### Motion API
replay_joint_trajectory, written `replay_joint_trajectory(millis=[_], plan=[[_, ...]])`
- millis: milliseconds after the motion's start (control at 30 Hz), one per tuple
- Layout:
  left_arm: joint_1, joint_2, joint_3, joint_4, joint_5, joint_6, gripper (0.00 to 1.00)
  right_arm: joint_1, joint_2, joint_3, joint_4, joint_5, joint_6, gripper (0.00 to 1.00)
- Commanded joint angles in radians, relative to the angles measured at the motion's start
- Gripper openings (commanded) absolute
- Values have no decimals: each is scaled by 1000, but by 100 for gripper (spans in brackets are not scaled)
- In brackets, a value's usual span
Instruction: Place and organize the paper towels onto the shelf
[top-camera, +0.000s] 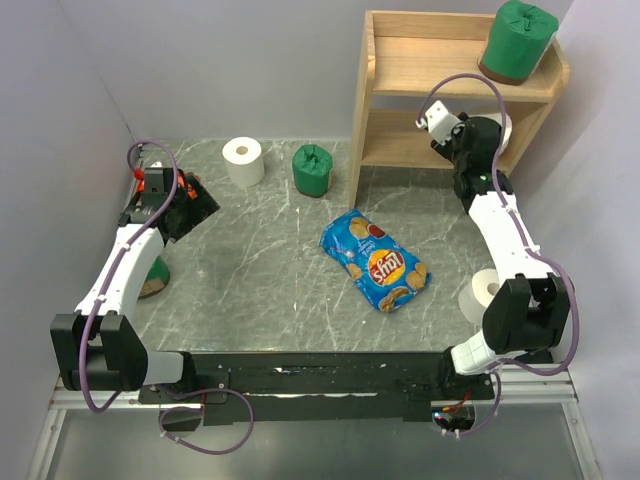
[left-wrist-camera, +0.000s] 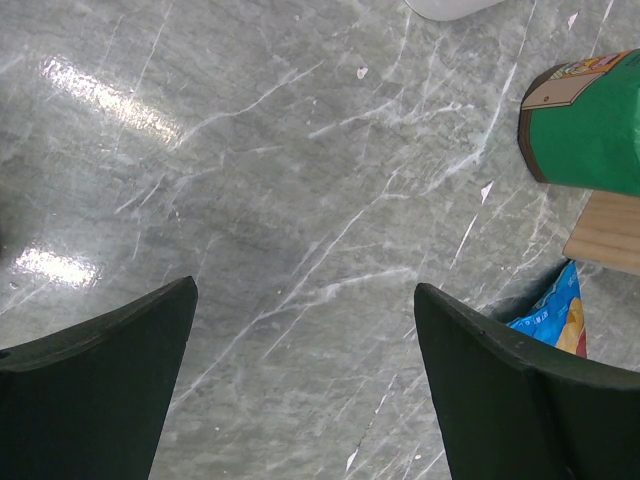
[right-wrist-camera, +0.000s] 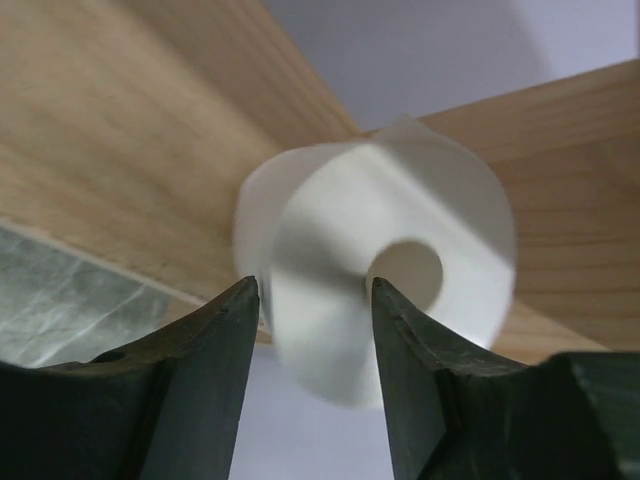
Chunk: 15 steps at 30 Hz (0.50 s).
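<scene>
The wooden shelf (top-camera: 440, 60) stands at the back right, with one green paper towel roll (top-camera: 517, 40) on its top tier. My right gripper (top-camera: 488, 130) reaches into the lower tier. In the right wrist view its jaws (right-wrist-camera: 312, 283) stand part open, and a white roll (right-wrist-camera: 400, 230), blurred, lies just beyond the tips against the shelf wood (right-wrist-camera: 120, 130). My left gripper (top-camera: 195, 205) is open and empty over the table (left-wrist-camera: 305, 288). A white roll (top-camera: 243, 160) and a green roll (top-camera: 312, 170) stand at the back.
A blue chip bag (top-camera: 375, 260) lies mid-table. Another white roll (top-camera: 483, 292) sits by the right arm, and a green roll (top-camera: 152, 278) sits under the left arm. The left wrist view shows the green roll (left-wrist-camera: 590, 120), a shelf foot (left-wrist-camera: 605, 235) and the bag (left-wrist-camera: 550, 315).
</scene>
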Motion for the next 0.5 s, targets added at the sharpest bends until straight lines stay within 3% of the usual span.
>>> replay_joint_trajectory(millis=[0,467], plan=[[-2,-28,13,24,3,7,96,-22,-9,50,95,8,-5,58],[-2,-32,13,23,-7,4,96,-2,-81,61,42,5,90,64]])
